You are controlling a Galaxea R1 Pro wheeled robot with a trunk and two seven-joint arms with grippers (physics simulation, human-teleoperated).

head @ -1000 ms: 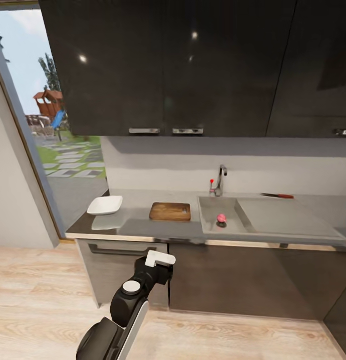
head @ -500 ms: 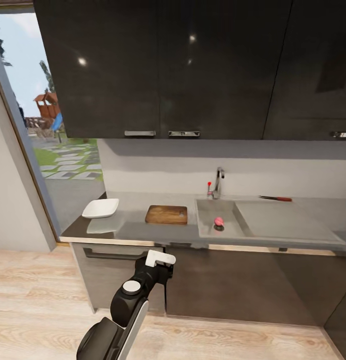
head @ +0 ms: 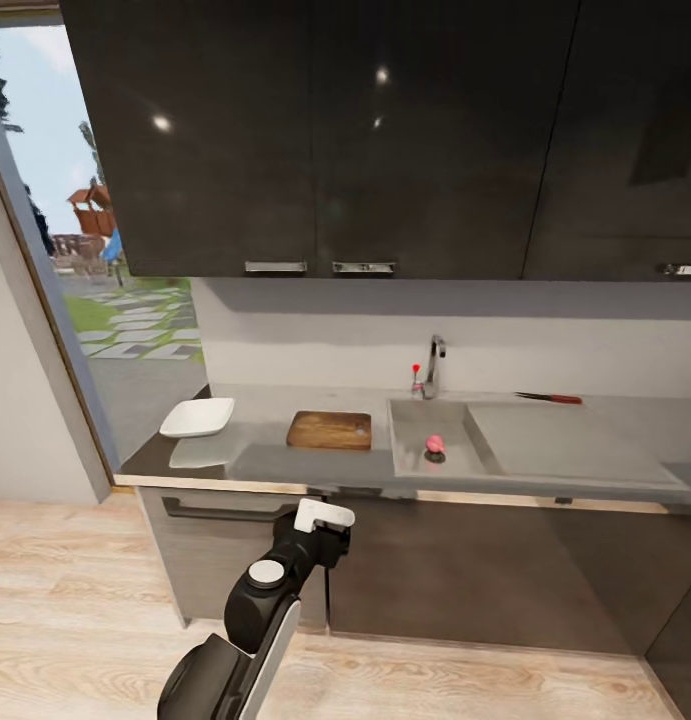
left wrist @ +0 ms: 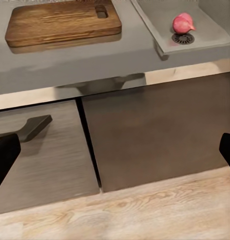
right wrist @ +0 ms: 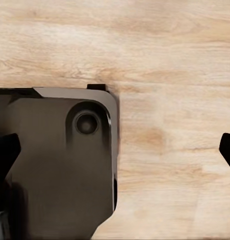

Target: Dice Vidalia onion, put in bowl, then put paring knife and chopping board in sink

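The pink-red Vidalia onion [head: 434,443] lies in the grey sink [head: 410,462] by the round drain, and it also shows in the left wrist view [left wrist: 183,23]. Left of the sink, the brown chopping board [head: 330,430] [left wrist: 62,22] lies flat on the countertop [head: 275,463]. The white bowl [head: 197,417] stands at the counter's left end. Behind the drainboard [head: 570,442] lies the red-handled paring knife [head: 551,398]. My left gripper [left wrist: 115,155] is open and empty, below the counter's front edge before the cabinet fronts. My right gripper [right wrist: 117,150] is open over the floor.
Dark wall cupboards [head: 325,140] hang above the counter, and the chrome tap [head: 435,365] with a red knob stands behind the sink. Dark cabinet fronts [left wrist: 155,135] and a drawer handle [left wrist: 35,127] are under it. A glass door [head: 45,290] is at left. My dark base [right wrist: 55,165] rests on the wooden floor.
The whole picture has drifted slightly left and down, so the camera has moved. The things on the counter lie as before.
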